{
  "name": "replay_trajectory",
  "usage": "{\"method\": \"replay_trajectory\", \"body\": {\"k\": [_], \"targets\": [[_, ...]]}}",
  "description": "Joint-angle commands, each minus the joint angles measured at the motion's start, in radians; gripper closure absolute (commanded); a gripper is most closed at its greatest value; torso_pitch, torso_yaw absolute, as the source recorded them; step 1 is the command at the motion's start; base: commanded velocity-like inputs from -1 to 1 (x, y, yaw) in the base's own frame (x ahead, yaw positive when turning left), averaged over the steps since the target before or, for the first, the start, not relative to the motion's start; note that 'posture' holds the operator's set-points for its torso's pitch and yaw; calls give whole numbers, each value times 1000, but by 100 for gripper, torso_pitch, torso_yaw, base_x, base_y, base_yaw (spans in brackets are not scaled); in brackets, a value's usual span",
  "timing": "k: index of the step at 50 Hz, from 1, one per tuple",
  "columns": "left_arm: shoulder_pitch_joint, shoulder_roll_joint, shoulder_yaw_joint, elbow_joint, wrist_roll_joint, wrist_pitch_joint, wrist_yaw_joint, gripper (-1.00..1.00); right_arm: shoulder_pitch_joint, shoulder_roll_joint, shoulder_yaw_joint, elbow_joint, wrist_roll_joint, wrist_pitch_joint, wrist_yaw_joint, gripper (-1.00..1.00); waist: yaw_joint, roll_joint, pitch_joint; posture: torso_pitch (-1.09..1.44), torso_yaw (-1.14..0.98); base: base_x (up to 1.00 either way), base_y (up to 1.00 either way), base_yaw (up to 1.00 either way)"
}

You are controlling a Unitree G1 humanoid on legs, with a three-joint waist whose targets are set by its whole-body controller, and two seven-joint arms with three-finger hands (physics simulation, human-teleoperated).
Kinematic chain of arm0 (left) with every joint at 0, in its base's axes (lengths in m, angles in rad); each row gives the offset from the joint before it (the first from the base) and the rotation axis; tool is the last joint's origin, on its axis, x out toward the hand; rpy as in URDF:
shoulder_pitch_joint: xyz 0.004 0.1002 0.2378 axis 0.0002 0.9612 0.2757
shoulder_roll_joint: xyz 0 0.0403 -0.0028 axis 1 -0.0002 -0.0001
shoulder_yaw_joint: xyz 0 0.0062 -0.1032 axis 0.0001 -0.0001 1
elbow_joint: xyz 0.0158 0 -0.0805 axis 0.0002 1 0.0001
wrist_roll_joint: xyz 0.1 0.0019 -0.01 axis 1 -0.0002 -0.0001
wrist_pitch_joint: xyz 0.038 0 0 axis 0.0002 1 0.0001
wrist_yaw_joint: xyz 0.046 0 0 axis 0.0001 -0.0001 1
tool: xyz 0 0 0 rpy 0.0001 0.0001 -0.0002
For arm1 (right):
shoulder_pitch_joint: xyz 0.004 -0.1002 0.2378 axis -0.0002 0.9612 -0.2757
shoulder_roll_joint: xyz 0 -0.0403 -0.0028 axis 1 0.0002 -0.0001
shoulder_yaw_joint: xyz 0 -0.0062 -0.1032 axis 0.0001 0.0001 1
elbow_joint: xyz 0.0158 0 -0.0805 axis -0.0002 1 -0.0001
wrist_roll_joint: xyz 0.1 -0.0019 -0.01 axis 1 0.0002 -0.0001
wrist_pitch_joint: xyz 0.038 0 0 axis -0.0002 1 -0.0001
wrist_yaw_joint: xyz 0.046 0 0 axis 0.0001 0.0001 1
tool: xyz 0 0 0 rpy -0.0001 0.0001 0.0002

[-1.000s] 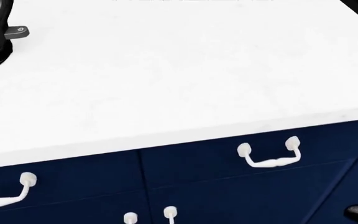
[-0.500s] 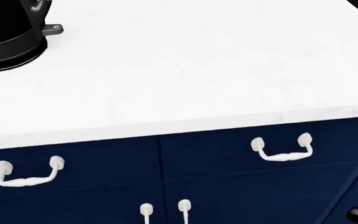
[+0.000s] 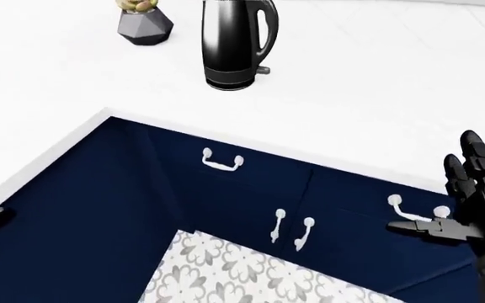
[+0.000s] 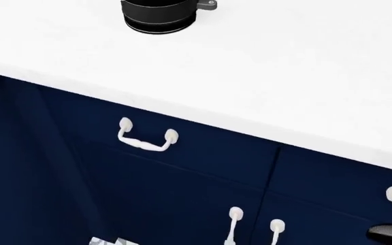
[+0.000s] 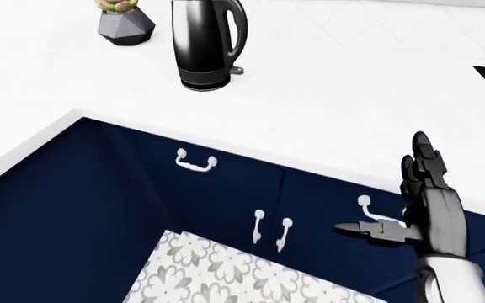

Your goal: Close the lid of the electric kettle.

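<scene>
Planter [image 3: 145,24] just beside kettle [image 3: 236,43]

Black kettle [image 5: 209,44] on white counter [image 5: 327,95], open right hand [image 5: 423,202] low right, well apart.

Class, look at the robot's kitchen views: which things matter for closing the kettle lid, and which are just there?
Belongs to the job:
electric kettle, standing on the white counter
right hand, fingers open, away from the kettle

Just there:
grey faceted planter
navy cabinets
patterned floor
</scene>
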Motion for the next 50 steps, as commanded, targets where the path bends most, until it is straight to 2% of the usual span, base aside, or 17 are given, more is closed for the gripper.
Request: {"method": "replay_trajectory", "body": {"k": [1, 2, 3, 4, 6, 7, 12, 35, 50], "targets": [[-13, 16, -9, -28, -11, -21, -11, -100, -8, -14, -26, -35, -9, -7, -12, -100, -3, 0, -12, 0, 0, 0, 0, 0], [-13, 17, -8, -29, -13, -19, -10, -100, -11, -14, -34, -34, -4, -5, -14, -100, 3, -27, -23, 0, 0, 0, 0, 0], [-13, 18, -5, -28, -14, -18, -10, -100, -13, -14, -35, -27, -2, -8, -15, -100, 5, -26, -17, 0, 0, 0, 0, 0], [-13, 19, -4, -28, -15, -17, -10, -100, -14, -15, -37, -23, -1, -10, -17, -100, -3, -1, -20, 0, 0, 0, 0, 0], [-13, 19, -5, -29, -15, -17, -10, -100, -12, -16, -36, -34, -2, -1, -18, -100, -7, 18, -32, 0, 0, 0, 0, 0], [-14, 20, -6, -28, -15, -17, -9, -100, -14, -15, -36, -23, 1, -9, -20, -100, -13, 35, -43, 0, 0, 0, 0, 0], [-14, 20, -9, -23, -12, -22, -11, -100, -11, -16, -31, -21, -3, -10, -21, -100, -22, 46, -44, 0, 0, 0, 0, 0], [-15, 15, -16, -22, -5, -26, -14, -100, -11, -16, -10, -23, -48, 2, -21, -100, -23, 42, -58, 0, 0, 0, 0, 0], [-14, 15, -15, -17, -2, -33, -19, -100, -14, -20, -9, -20, -70, 3, -15, -100, -23, 44, -55, 0, 0, 0, 0, 0]]}}
